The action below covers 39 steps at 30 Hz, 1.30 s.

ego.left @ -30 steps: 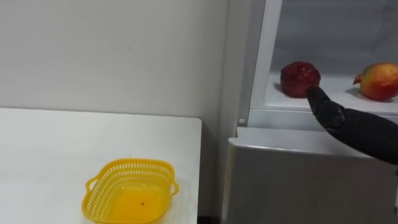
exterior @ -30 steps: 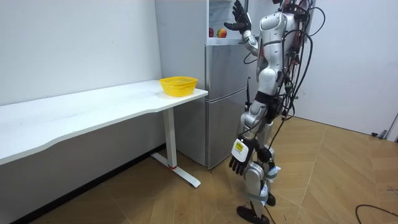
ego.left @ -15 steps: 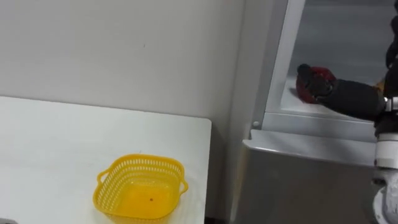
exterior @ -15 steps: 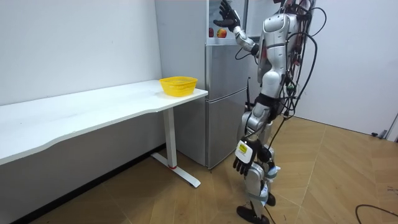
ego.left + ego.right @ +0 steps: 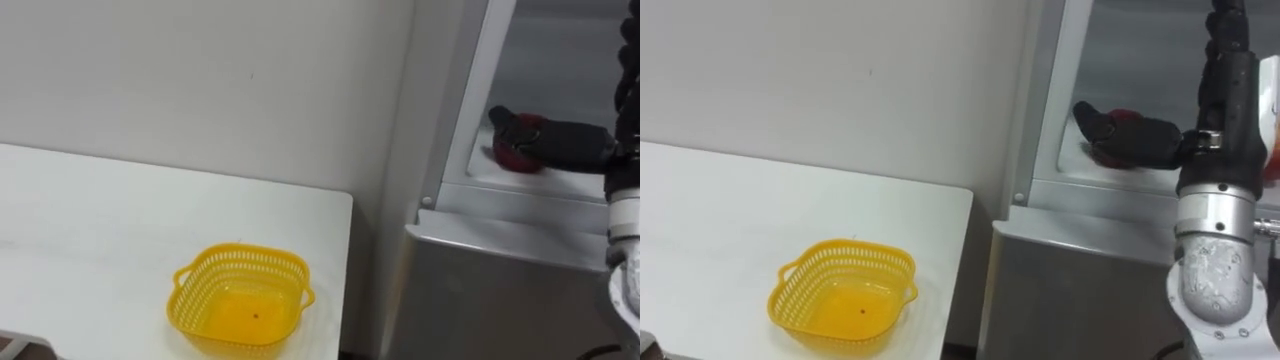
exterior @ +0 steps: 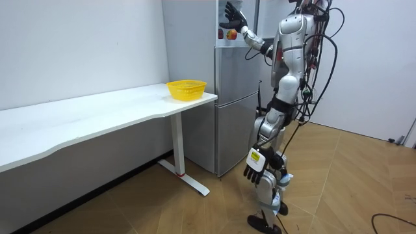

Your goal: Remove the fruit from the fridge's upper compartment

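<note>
The right hand (image 5: 552,143) is raised into the open upper part of the fridge (image 5: 500,290), at the upper right of the left eye view. It lies across the front of the red fruit (image 5: 518,156) and touches it. The thumb points to the left. In the room view the fingers are spread and quite straight, so the hand is not closed around the fruit. The red fruit sits on the white shelf (image 5: 520,188) of this upper part, close to its front edge, and the hand covers part of it.

To the left of the fridge, at the lower left of the frame, stands a white table (image 5: 100,230). On its corner near the fridge is a yellow basket (image 5: 240,254) with nothing inside.

In the room view the robot stands upright on a wooden floor (image 6: 338,195), just in front of the fridge. Its left hand (image 6: 253,169) hangs beside the thigh with relaxed fingers and holds nothing.
</note>
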Motion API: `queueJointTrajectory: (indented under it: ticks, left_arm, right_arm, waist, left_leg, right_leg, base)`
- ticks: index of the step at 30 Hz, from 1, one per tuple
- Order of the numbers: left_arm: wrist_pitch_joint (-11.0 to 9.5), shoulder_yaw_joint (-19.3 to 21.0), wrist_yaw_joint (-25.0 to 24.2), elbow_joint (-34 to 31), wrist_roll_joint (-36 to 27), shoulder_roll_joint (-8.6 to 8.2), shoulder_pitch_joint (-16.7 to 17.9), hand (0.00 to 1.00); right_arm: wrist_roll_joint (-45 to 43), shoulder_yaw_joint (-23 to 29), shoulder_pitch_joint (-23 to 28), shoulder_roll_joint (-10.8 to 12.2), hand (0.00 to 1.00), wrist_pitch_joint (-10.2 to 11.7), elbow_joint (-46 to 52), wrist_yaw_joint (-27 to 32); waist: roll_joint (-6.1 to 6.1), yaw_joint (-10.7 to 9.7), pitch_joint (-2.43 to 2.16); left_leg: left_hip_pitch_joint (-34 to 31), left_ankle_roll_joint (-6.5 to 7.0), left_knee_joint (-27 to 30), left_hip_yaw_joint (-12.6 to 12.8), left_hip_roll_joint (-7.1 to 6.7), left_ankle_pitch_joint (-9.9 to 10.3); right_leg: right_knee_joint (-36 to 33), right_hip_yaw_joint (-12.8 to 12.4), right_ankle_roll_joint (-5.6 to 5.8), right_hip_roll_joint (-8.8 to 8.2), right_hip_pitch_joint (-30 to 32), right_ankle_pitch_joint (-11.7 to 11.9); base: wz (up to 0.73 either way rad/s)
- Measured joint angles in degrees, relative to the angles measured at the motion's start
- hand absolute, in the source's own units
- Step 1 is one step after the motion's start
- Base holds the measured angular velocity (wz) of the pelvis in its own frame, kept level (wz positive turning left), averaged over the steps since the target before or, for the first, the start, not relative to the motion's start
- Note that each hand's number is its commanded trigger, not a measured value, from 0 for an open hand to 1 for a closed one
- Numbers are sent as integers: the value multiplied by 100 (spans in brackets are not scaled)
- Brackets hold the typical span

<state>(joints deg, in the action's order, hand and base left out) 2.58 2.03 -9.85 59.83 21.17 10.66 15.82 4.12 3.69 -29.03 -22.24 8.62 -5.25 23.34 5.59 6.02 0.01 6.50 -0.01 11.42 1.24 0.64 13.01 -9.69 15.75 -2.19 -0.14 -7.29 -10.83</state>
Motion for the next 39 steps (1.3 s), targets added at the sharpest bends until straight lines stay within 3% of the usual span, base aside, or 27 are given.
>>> queueJointTrajectory:
  ticks: [5, 8, 16, 23, 31, 34, 39]
  left_arm:
    - [29, 2, 23, -143, 103, 10, 25, 0]
    - [120, 5, 27, -155, 106, 10, 32, 0]
    - [119, 9, 30, -157, 210, 9, 45, 0]
    - [116, 4, 34, -174, 210, 10, 28, 0]
    - [126, 4, 23, -245, 208, 42, 2, 0]
    - [189, 3, 34, -271, 208, 53, -7, 0]
    - [300, -10, 31, -479, 205, 131, 104, 0]
  right_arm:
    - [56, 1, -188, -4, 0, -129, -362, -61]
    - [204, 1, -189, -15, 0, -130, -365, -100]
    - [257, 2, -370, -30, 0, -132, -619, -187]
    - [243, -13, -460, -246, 0, -126, -772, -358]
    - [237, -114, -713, -431, 0, -264, -1320, -507]
    - [237, -318, -808, -488, 0, -433, -1490, -641]
    - [237, -486, -833, -654, 0, -560, -1615, -741]
  waist:
    - [-32, 33, 8]
    - [-68, 37, 0]
    - [-121, 39, -8]
    - [-128, 45, -2]
    - [-90, 64, 11]
    - [-47, 64, 28]
    - [10, 66, -5]
  left_leg:
    - [-14, 0, 6, -8, 2, 0]
    - [-28, 0, 24, -30, 2, 0]
    - [-30, 4, 32, -34, -8, -2]
    - [-38, 8, 31, -23, -15, -4]
    - [-106, 15, 24, -47, -19, -12]
    - [-116, 15, 24, -53, -18, -12]
    - [-128, 15, 23, -149, -22, -12]
  right_leg:
    - [-14, 3, 0, -1, -4, 0]
    - [-15, 20, 0, -3, -6, 0]
    - [-20, 95, 0, -52, 6, 0]
    - [-20, 126, 0, -67, 15, 0]
    - [6, 163, 4, -69, 53, -2]
    - [5, 172, 4, -69, 58, -2]
    - [-6, 170, 4, -66, 74, -2]
  base:
    - [0]
    - [3]
    - [1]
    - [0]
    - [1]
    - [0]
    - [2]
